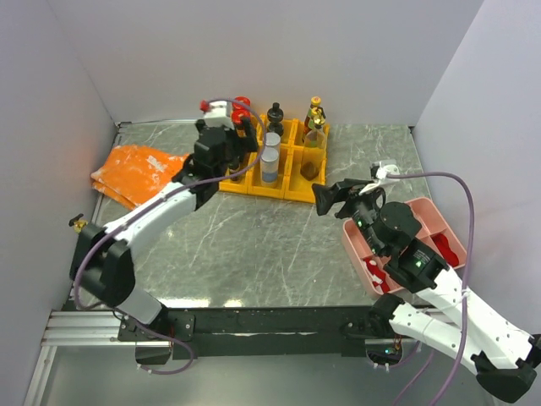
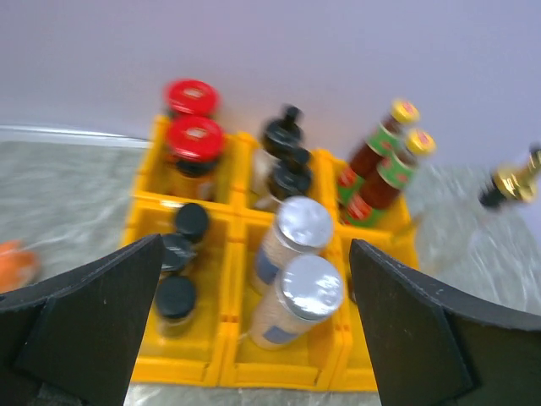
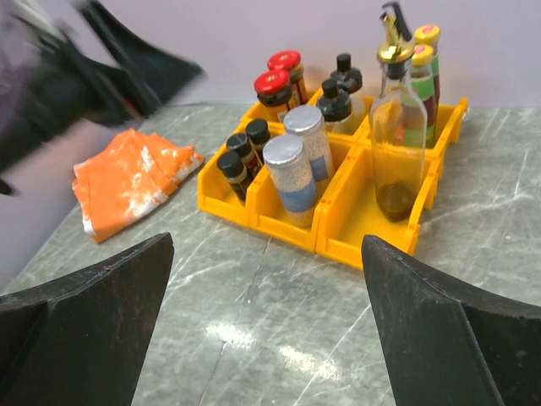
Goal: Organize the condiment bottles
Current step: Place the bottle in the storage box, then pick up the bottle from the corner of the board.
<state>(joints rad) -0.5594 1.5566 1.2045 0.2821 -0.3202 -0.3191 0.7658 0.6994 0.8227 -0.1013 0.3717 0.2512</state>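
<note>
While all but one of the condiment bottles [image 3: 292, 173] sit in the yellow bins [image 3: 363, 227] at the back of the table [image 3: 296, 326], we've got the left gripper [image 2: 256, 245] spread wide and empty right over them, and the right gripper [image 3: 266, 239] gaping empty too, out front.

I count two red-capped jars [image 3: 275, 89], three small black-capped bottles [image 3: 241, 154], two black-topped bottles [image 3: 336, 100], two silver-lidded jars [image 3: 289, 173], two yellow-capped sauce bottles [image 3: 425, 63], two gold-spouted oil bottles [image 3: 397, 144] and one orange cloth [image 3: 127, 178].
</note>
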